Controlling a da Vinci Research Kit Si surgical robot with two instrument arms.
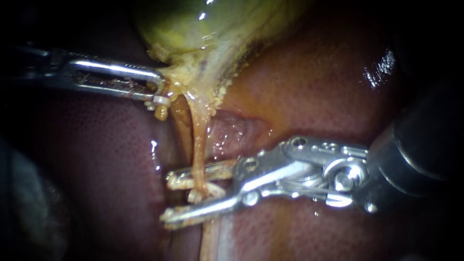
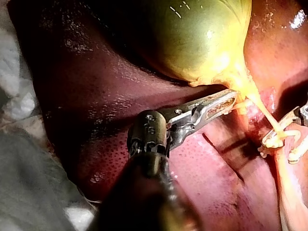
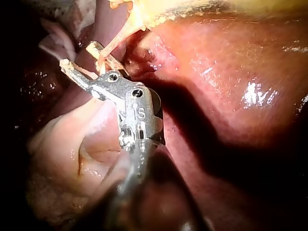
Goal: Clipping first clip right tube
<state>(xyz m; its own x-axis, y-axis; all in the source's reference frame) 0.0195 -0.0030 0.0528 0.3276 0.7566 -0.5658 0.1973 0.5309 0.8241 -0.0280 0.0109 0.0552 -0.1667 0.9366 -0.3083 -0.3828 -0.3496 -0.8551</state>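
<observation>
The yellow-green gallbladder [image 1: 208, 24] hangs at the top, and two thin yellowish tubes run down from its neck. My left instrument [image 1: 162, 92] is shut on the neck tissue and holds it toward the left. My right instrument [image 1: 169, 200] stands open, one jaw on each side of the right tube [image 1: 199, 145], with a gap still showing. A whitish plastic clip, still open, sits between the jaws. In the left wrist view my left instrument [image 2: 226, 103] grips under the gallbladder [image 2: 202, 38]. In the right wrist view the open jaws of my right instrument [image 3: 79, 54] straddle the tube [image 3: 113, 45].
Dark red liver [image 1: 96, 159] surrounds the tubes on both sides, wet and shiny at the right [image 1: 382, 67]. A pink fold of tissue [image 1: 237, 128] lies just behind the right tube. White gauze [image 2: 19, 101] borders the liver in the left wrist view.
</observation>
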